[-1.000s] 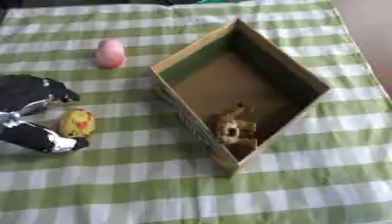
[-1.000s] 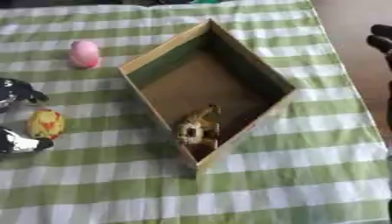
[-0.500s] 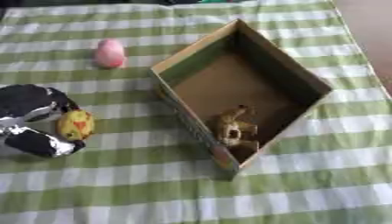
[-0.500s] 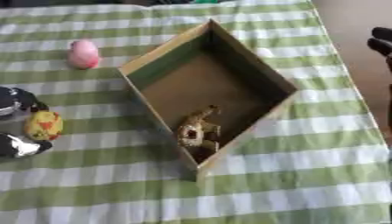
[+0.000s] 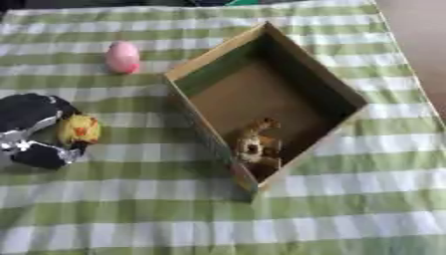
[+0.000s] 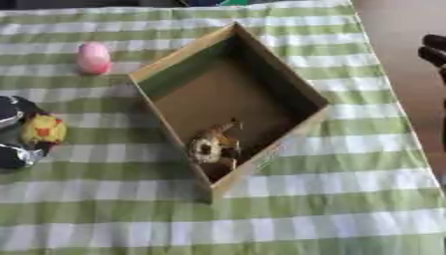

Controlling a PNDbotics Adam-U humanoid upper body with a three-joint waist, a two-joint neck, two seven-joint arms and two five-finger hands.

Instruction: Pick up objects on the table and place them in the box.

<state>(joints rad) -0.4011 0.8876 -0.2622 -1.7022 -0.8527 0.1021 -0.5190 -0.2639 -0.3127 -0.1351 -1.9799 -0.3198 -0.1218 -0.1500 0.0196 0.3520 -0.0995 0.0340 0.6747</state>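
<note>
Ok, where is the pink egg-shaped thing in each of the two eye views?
Left eye view: pink egg-shaped thing, upper left, on the cloth left of the box's far corner.
Right eye view: same thing, nearer the left edge.
Shared landmark: the cardboard box, just to its right in both.

Toy in box

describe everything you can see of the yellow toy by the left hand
The yellow toy is small, rounded and egg-like, with an orange mark on its front; it looks like a chick or duck. It sits on the green-and-white checked cloth, left of the cardboard box, with the robot's left hand curled around it from the left.
</note>
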